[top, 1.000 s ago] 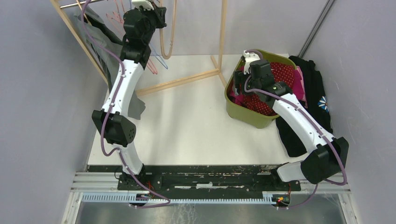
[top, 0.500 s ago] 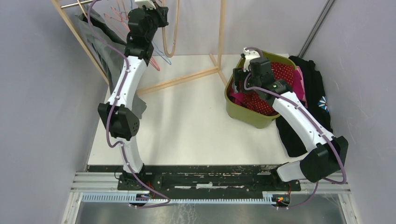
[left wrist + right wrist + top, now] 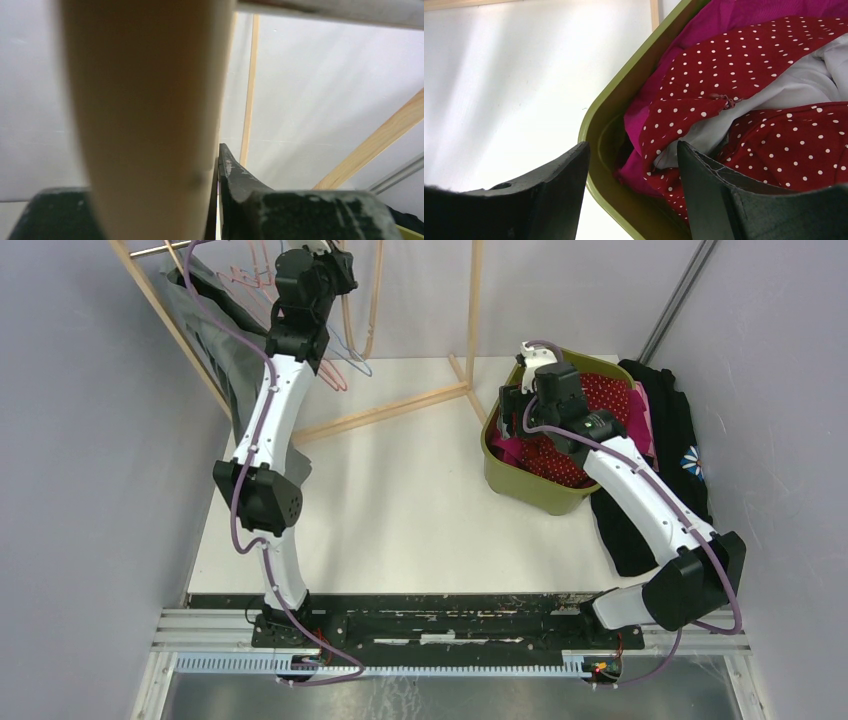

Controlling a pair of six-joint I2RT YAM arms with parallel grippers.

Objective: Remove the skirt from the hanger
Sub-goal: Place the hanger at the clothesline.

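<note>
A red polka-dot skirt (image 3: 603,393) lies in the green bin (image 3: 520,487) with pink and white cloth; it also shows in the right wrist view (image 3: 744,60). My right gripper (image 3: 517,392) is open and empty, just above the bin's left rim (image 3: 606,117), its gap (image 3: 633,150) over the skirt's edge. My left gripper (image 3: 335,258) is high at the wooden rack, shut on a tan wooden hanger (image 3: 375,310). That hanger (image 3: 145,100) fills the left wrist view, blurred, against the right fingertip (image 3: 229,167). The left finger is mostly hidden.
The wooden rack's base bar (image 3: 385,412) crosses the table's far side. A grey garment (image 3: 215,340) and pink and blue wire hangers (image 3: 335,375) hang at the rack's left. A black garment with a flower print (image 3: 680,430) lies right of the bin.
My left arm has moved slightly lower and a little right, carrying the wooden hanger at the rack. My right gripper shifted slightly back over the bin, still open.
</note>
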